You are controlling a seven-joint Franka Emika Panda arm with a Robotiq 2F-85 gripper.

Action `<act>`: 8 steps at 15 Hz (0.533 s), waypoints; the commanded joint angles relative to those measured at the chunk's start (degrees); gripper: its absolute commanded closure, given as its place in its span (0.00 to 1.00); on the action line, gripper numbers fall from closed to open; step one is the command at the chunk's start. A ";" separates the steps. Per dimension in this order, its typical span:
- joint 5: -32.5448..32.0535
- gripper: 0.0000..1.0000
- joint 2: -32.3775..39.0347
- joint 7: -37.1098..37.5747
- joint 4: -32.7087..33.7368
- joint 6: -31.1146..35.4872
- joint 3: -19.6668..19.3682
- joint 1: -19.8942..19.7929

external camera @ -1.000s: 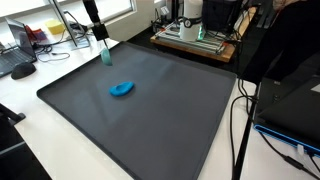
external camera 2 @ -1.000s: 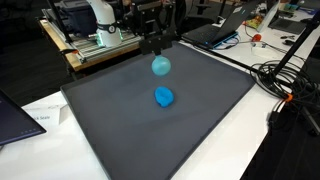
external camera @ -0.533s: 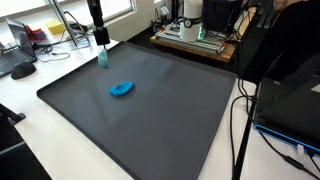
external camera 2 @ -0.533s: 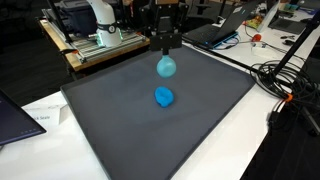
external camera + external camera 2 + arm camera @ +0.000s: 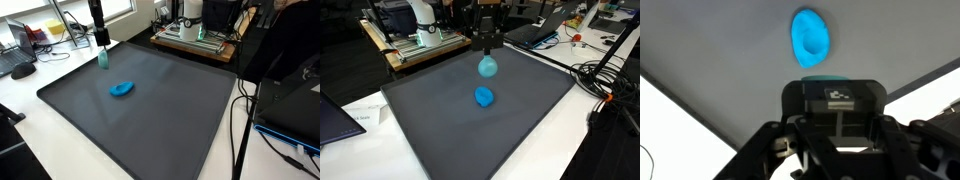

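My gripper [image 5: 488, 45] hangs over the far part of a dark grey mat [image 5: 440, 130] and is shut on a teal round object [image 5: 487, 67], which dangles just below the fingers. From the side, the gripper [image 5: 100, 38] holds the teal object [image 5: 102, 57] well above the mat [image 5: 160, 120]. A bright blue object [image 5: 484, 97] lies on the mat below it, also seen as the blue object [image 5: 122, 90] nearer the mat's middle. In the wrist view the blue object [image 5: 810, 38] shows a hollow, and a teal sliver [image 5: 823, 76] peeks over the gripper's black housing.
A white table [image 5: 570, 140] surrounds the mat. Beyond the mat's far edge stand a wooden board with equipment [image 5: 195, 38], a laptop [image 5: 535, 30] and cables [image 5: 605, 75]. A keyboard [image 5: 22, 68] lies at one side.
Over the last second the gripper with the teal object shifted a little sideways above the mat, and is still moving. The blue object has not moved.
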 commanded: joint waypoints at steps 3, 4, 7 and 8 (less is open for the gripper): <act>-7.02 0.78 3.53 7.29 3.51 -1.23 1.15 2.94; -8.58 0.78 4.16 8.74 3.94 -1.21 1.25 3.71; -13.85 0.78 6.32 12.10 5.56 -1.89 1.22 5.93; -15.47 0.78 7.20 13.08 6.23 -2.35 1.20 6.65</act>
